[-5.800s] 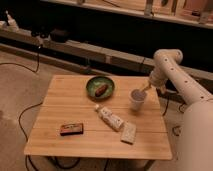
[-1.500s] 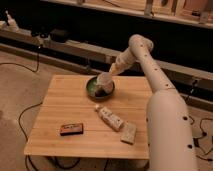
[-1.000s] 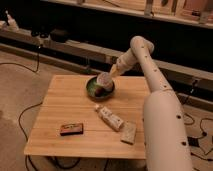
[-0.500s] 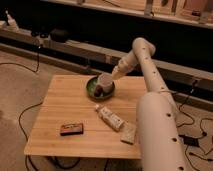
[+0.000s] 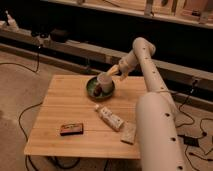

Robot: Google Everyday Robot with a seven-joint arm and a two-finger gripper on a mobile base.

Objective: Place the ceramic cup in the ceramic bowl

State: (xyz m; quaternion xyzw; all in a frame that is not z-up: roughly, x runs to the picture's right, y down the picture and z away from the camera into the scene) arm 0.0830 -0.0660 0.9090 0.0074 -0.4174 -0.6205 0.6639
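The white ceramic cup [image 5: 105, 81] stands upright inside the green ceramic bowl [image 5: 90, 90] at the back middle of the wooden table [image 5: 65, 102]. A small brown item [image 5: 96, 90] lies in the bowl beside the cup. My gripper [image 5: 115, 71] is just right of and slightly above the cup's rim, open and holding nothing. The white arm reaches in from the lower right.
A white tube with a cap [image 5: 111, 119] lies in front of the bowl. A beige packet [image 5: 129, 133] lies near the front right edge. A dark flat box [image 5: 71, 129] lies at the front left. Cables run on the floor; a shelf stands behind.
The cup has been carried from the table's right side into the bowl and let go. Over the last second the gripper stayed near the cup's rim.
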